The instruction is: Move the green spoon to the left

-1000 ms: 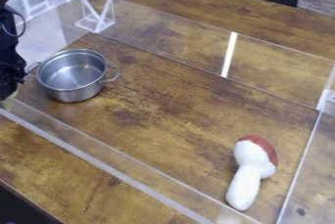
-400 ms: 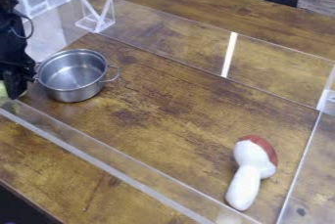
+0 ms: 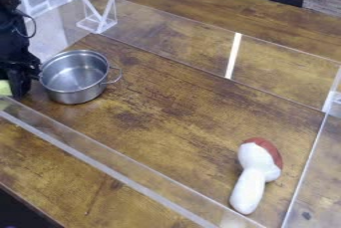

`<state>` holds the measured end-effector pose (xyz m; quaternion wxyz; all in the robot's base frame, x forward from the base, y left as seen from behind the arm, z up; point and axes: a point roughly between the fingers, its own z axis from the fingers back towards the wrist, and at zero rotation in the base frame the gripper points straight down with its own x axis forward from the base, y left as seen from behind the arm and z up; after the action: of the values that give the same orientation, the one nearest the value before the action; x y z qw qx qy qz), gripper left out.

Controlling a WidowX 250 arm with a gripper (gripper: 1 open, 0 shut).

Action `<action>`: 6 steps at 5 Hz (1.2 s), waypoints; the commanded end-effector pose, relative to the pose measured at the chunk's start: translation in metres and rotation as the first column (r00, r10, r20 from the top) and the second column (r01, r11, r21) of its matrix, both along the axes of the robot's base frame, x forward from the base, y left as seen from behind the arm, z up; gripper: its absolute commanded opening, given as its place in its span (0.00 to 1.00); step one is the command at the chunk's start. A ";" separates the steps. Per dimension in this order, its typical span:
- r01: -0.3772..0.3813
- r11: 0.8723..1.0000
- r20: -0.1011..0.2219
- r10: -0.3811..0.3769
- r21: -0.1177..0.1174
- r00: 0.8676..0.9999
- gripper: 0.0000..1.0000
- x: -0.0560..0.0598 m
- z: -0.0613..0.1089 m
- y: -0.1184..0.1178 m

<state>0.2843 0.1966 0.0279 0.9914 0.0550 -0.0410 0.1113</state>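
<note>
**Spoon at the far left, not yet set down**

On your desk (image 3: 200, 103), the steel pot (image 3: 74, 76) sits left and the toy mushroom (image 3: 256, 175) right. Your pincer (image 3: 14, 81), beside the pot, seems narrowly closed on the green spoon (image 3: 6, 89); only releasing remains.

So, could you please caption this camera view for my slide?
End effector at the left edge beside the steel pot; toy mushroom lies far right.
</note>
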 end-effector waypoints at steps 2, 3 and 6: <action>0.151 0.988 -0.011 -0.152 -0.031 0.988 0.00 0.013 -0.004 -0.013; 0.201 0.979 -0.012 -0.201 -0.040 0.979 0.00 0.012 0.004 -0.016; 0.234 0.970 -0.004 -0.235 -0.066 0.972 0.00 0.008 0.014 -0.008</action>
<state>0.2890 0.1871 0.0294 0.9997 0.0101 -0.0200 -0.0005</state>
